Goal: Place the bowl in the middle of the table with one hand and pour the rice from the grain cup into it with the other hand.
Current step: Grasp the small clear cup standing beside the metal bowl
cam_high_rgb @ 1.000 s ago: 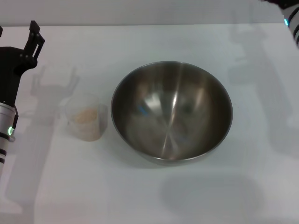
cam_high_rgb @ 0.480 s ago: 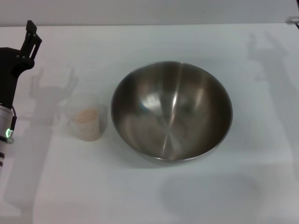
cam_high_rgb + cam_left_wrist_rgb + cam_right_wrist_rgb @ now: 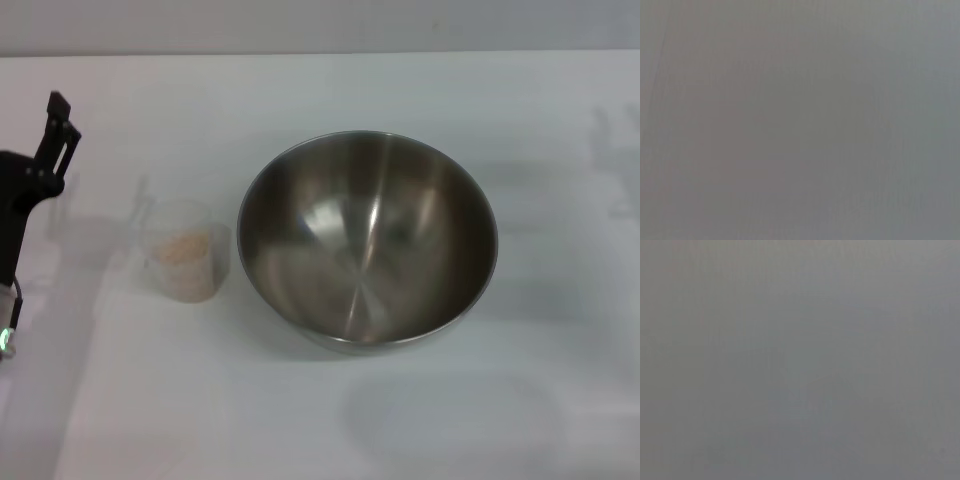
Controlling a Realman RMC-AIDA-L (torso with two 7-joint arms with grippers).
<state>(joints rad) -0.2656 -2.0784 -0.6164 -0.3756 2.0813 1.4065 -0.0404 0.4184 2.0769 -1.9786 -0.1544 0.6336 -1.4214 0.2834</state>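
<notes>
The stainless-steel bowl (image 3: 367,240) stands upright on the white table (image 3: 320,420) near the middle of the head view, and it holds nothing. The clear grain cup (image 3: 184,250) stands just left of the bowl, apart from it, with pale rice (image 3: 184,246) inside. My left gripper (image 3: 52,128) is at the far left edge, left of the cup and not touching it, and it holds nothing. My right gripper is out of view. Both wrist views show only plain grey.
Arm shadows lie on the table left of the cup and at the far right. The table's far edge (image 3: 320,54) runs along the top of the head view.
My left arm has drawn back to the left and lower. My right arm has left the top right corner. Bowl and cup have not moved.
</notes>
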